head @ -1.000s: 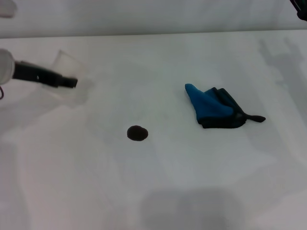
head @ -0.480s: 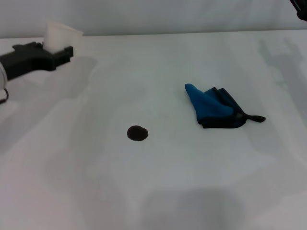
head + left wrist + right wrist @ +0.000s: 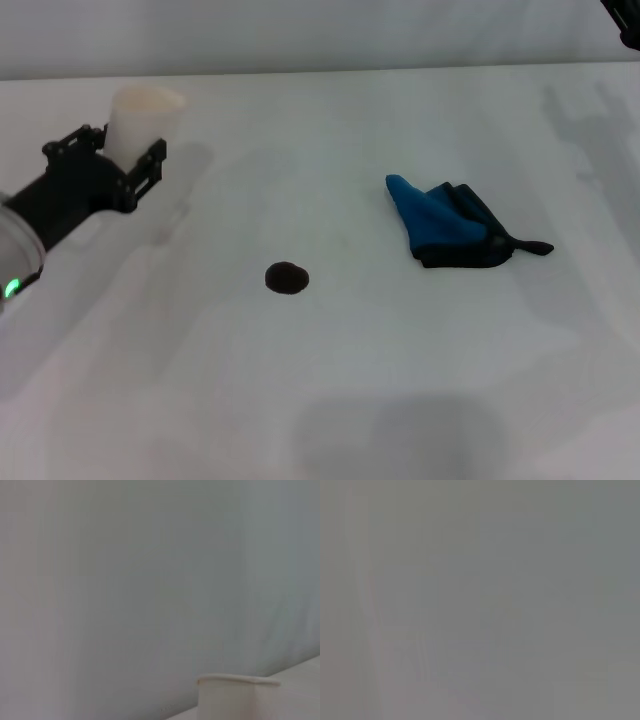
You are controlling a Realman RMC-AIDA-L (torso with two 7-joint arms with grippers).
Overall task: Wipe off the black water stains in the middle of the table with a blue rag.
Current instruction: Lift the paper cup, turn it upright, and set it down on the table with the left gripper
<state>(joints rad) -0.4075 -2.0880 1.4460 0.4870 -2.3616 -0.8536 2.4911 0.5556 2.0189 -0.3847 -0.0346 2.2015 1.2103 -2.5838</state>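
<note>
- Your left tool (image 3: 137,160) sits far to the left of the stain, closed around a white paper cup (image 3: 140,118) that stands upright between its two black fingers (image 3: 150,165). The cup's rim rises above the fingers.
- From the left wrist camera you see only the cup's upper part (image 3: 235,696) against a plain grey wall.
- The black water stains (image 3: 287,278) show as one small round dark blot on the bare white tabletop (image 3: 330,400), with nothing touching it.
- The blue rag (image 3: 448,226) lies crumpled to the right of the stain and slightly farther back, well apart from it; its thin dark tail points away from the stain.
- Of your right arm (image 3: 622,20) you see only a dark sliver at the far right corner, well beyond the rag; you cannot tell how its tool stands.
</note>
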